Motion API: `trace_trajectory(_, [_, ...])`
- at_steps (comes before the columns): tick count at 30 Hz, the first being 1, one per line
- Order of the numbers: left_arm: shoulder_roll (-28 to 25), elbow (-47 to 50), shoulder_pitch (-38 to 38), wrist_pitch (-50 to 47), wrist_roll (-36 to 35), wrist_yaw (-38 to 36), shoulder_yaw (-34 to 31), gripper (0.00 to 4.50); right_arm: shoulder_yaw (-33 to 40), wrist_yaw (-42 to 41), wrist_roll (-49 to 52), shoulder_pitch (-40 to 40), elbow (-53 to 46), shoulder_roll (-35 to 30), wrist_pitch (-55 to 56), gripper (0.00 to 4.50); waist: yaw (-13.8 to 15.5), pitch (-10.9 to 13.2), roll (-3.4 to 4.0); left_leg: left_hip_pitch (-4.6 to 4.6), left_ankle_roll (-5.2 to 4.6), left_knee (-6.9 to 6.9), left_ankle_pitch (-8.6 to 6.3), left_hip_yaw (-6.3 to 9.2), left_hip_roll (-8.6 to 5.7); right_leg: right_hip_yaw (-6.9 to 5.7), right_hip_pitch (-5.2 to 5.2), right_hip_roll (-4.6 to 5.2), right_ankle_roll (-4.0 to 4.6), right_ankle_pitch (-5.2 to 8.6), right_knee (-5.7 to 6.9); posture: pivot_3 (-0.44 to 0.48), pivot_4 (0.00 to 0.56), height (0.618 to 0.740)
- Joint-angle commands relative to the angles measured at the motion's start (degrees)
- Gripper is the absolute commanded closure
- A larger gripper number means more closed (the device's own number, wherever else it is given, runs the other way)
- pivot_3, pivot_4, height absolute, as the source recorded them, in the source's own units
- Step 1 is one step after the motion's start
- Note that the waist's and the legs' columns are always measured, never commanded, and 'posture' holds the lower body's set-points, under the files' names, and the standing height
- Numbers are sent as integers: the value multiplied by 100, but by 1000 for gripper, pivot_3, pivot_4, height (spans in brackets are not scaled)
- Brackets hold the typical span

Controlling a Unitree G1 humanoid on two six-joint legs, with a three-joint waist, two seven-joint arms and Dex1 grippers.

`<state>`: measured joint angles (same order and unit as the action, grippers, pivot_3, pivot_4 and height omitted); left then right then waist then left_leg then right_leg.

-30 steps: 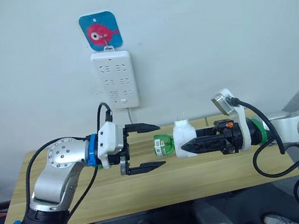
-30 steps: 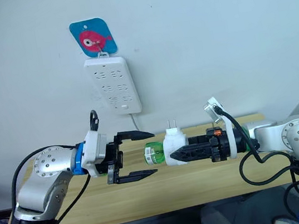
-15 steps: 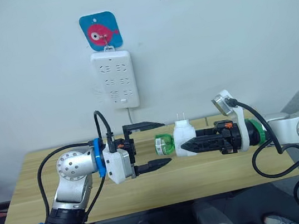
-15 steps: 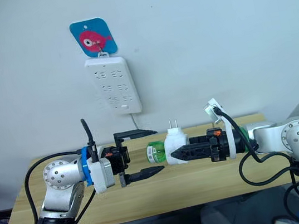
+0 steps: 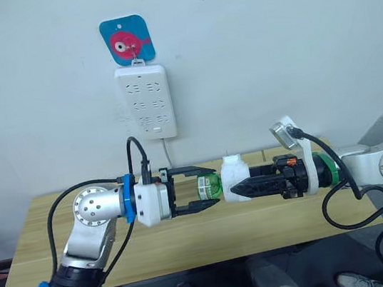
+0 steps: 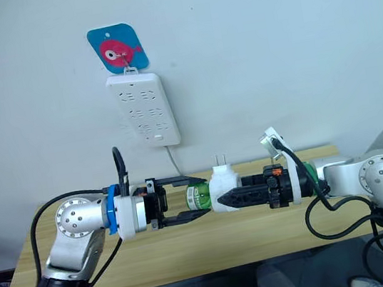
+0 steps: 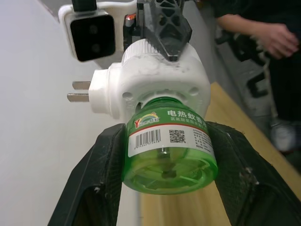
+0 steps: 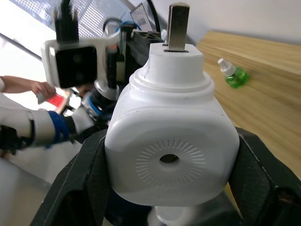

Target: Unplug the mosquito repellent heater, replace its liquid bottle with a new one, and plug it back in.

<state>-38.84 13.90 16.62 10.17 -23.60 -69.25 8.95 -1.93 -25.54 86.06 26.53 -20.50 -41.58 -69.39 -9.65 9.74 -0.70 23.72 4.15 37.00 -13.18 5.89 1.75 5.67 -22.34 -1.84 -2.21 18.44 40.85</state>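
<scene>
Left eye view, centre: one mosquito repellent heater (image 5: 236, 177) clamped by right gripper (image 5: 236, 191); one green bottle (image 5: 209, 185) gripped by left gripper (image 5: 208, 185). Right wrist view, upper right: second bottle (image 8: 230, 75) lying on table (image 8: 263, 94).

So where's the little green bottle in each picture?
Left eye view: green bottle, centre, screwed into the white heater.
Right eye view: centre, between the left pincer fingers.
Left wrist view: lower middle, large.
Right wrist view: hidden behind the heater.
Shared landmark: the heater's metal prongs.
</scene>
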Motion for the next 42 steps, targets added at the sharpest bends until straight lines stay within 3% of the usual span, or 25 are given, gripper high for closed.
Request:
trace_trajectory(1, [-463, 416, 154, -2211, -891, 285, -68, 2237, 135, -599, -680, 208, -531, -163, 416, 1495, 1, 1, 1, -1, 0, 0, 0, 1, 0, -1, 1, 0, 0, 0, 0, -179, 134, 710])
trace_trajectory(5, [-856, 531, 363, -3997, -1693, 439, -143, 2237, -141, -1537, -1956, 87, -1209, -508, 1164, 1495, 4, 3, 1, -2, 0, 1, 0, 5, -1, -8, 3, -1, -1, 1, -1, -179, 134, 710])
trace_trajectory(8, [-1029, 463, 325, -4582, -1997, 397, -247, 2237, -330, -2163, -2821, -96, -1511, -696, 1878, 1495, 12, 3, 1, -3, 0, -5, 0, 5, 0, -10, 2, 0, -1, 2, -7, -188, 137, 710])
trace_trajectory(18, [-1199, 55, 366, -5251, -2368, 237, -411, 2237, -455, -3161, -4045, -547, -1473, -870, 3061, 1495, 14, 7, -2, -5, 1, 0, 0, 0, 1, -4, 3, 0, 1, 2, -6, -193, 136, 710])
trace_trajectory(27, [-916, 145, 338, -5052, -2415, 362, -521, 2237, -437, -3062, -3973, -491, -1393, -632, 2987, 1495, 16, 8, -3, -6, 1, -1, 0, 0, 1, -3, 3, 0, 2, 1, -6, -193, 136, 710])
trace_trajectory(34, [-726, 188, 369, -4609, -1986, 280, -483, 6, -363, -2973, -3866, -451, -1396, -527, 2800, 1495, 19, 8, -4, -10, 1, -1, 0, -1, 0, -2, 5, 0, 2, 1, -1, -189, 129, 710])
trace_trajectory(42, [-686, 232, 211, -3680, -1354, -59, -540, 0, -280, -2869, -3770, -451, -1386, -457, 2479, 1495, 19, 8, -4, -10, 1, -2, 0, -3, 0, 0, 4, 1, 2, 1, -2, -187, 135, 710])
